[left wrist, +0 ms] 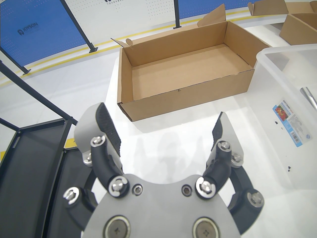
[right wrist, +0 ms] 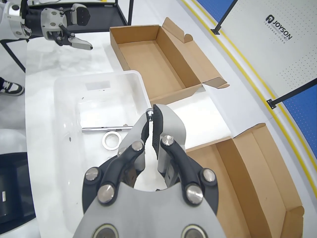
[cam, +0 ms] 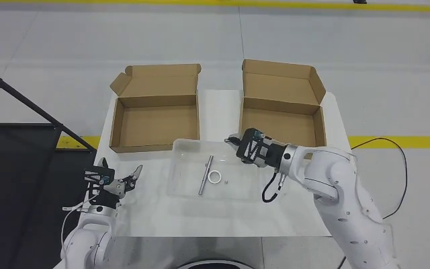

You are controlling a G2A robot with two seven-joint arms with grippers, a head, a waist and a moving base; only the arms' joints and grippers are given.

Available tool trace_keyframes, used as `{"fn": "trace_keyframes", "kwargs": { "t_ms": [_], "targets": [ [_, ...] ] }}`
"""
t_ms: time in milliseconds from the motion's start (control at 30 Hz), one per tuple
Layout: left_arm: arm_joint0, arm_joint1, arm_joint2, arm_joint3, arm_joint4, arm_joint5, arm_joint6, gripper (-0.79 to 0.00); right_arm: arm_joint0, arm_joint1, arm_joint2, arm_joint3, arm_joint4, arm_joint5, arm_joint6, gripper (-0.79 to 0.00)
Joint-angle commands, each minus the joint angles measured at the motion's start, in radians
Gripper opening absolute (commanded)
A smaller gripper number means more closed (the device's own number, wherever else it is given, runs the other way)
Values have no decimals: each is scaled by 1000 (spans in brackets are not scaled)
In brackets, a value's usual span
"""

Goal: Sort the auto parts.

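Bolt pinched at the very tips of the right gripper, above the bin rim, near the right box. Rod and ring lie in the bin. Left gripper spread, empty, over the table beside the bin. Risk: the tip-only hold looks thin, so the bolt could twist out and drop short of the box.

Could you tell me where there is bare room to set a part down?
The left brown cardboard box and the right cardboard box are bare inside; the white table strip between them is free. The clear plastic bin is crowded: a silver metal rod and pale ring lie inside, with the right claw, shut on a small metal part, at its far rim.
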Motion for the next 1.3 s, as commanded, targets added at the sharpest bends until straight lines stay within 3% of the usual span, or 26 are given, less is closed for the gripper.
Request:
{"fn": "trace_keyframes", "kwargs": {
  "t_ms": [0, 233, 400, 833, 1067, 1267],
  "targets": [
    [0, 0, 0, 0, 0, 0, 0, 0, 0, 1, 30, -6, 15, 36, -42, -785],
    [0, 0, 0, 0, 0, 0, 0, 0, -53, 6, 172, -53, 95, 181, -226, -785],
    [0, 0, 0, 0, 0, 0, 0, 0, -95, 10, 252, -32, 230, 141, -361, -785],
    [0, 0, 0, 0, 0, 0, 0, 0, -91, 17, 291, 26, 250, 124, -374, -785],
    [0, 0, 0, 0, 0, 0, 0, 0, -22, 23, 226, 76, -15, 232, -136, -785],
    [0, 0, 0, 0, 0, 0, 0, 0, 120, 9, 81, 297, -156, 259, 67, -785]
  ]
}}
